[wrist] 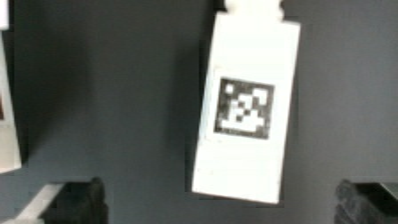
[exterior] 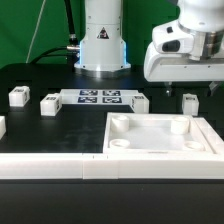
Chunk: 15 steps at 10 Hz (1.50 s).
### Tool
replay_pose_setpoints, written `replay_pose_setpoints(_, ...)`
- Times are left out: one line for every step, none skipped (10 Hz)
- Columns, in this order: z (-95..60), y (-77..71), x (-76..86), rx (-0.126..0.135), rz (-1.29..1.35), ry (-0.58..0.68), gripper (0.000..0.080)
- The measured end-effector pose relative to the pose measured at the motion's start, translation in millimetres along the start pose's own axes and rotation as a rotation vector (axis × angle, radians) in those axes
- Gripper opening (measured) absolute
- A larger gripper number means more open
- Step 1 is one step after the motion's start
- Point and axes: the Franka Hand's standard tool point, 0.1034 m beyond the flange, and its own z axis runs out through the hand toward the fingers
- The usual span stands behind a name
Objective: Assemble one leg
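In the wrist view a leg (wrist: 246,105) lies on the dark table, a long white post with a square black-and-white tag on its upper face. My gripper (wrist: 222,205) is open, and its two dark fingertips (wrist: 71,202) stand wide apart on either side of the leg's near end without touching it. In the exterior view the gripper (exterior: 190,84) hangs at the right, just above a small white leg (exterior: 189,101). That leg lies behind the large white panel (exterior: 160,138) with round corner sockets.
Three more legs lie on the table (exterior: 17,97), (exterior: 49,103), (exterior: 140,101). The marker board (exterior: 100,97) lies in front of the robot base (exterior: 103,45). A low white rail (exterior: 50,165) runs along the front. A white edge (wrist: 9,110) shows beside the leg.
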Motion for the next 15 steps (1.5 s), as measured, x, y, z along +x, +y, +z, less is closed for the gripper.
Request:
replay_pose_setpoints(0.6, 2.2, -6.4, -0.01, -0.007, -0.102, 0.0649)
replay_pose_setpoints(0.9, 3.0, -8.3, -0.012, -0.003, -0.2, 0.0649)
replay_pose_setpoints(2.6, 2.5, -8.5, -0.019, -0.003, -0.275, 0.0649)
replay_pose_setpoints(4.0, 1.4, -10.8, -0.026, -0.005, -0.339, 0.0649)
replay_pose_setpoints(5.4, 1.0, -16.2, -0.037, -0.009, -0.44, 0.0649)
replay_pose_setpoints(8.8, -0.5, -13.4, -0.042, -0.012, -0.505, 0.0649)
replay_pose_setpoints(12.1, -1.7, -9.9, -0.04, -0.012, -0.507, 0.0649)
replay_pose_setpoints(14.6, -2.2, -9.7, -0.041, -0.013, -0.504, 0.0649)
replay_pose_setpoints(18.2, -2.6, -9.5, -0.041, -0.013, -0.505, 0.0649)
replay_pose_setpoints(22.6, -2.9, -8.4, -0.04, -0.012, -0.504, 0.0649)
replay_pose_setpoints(27.1, -3.2, -8.3, -0.042, -0.01, -0.506, 0.0649)
replay_pose_setpoints(32.8, -3.1, -8.6, -0.044, -0.009, -0.512, 0.0649)
replay_pose_setpoints(36.5, -2.6, -8.8, -0.046, -0.006, -0.519, 0.0649)
replay_pose_setpoints(37.1, -1.5, -8.3, -0.046, -0.004, -0.519, 0.0649)
replay_pose_setpoints(36.8, -0.6, -7.8, -0.046, -0.002, -0.519, 0.0522)
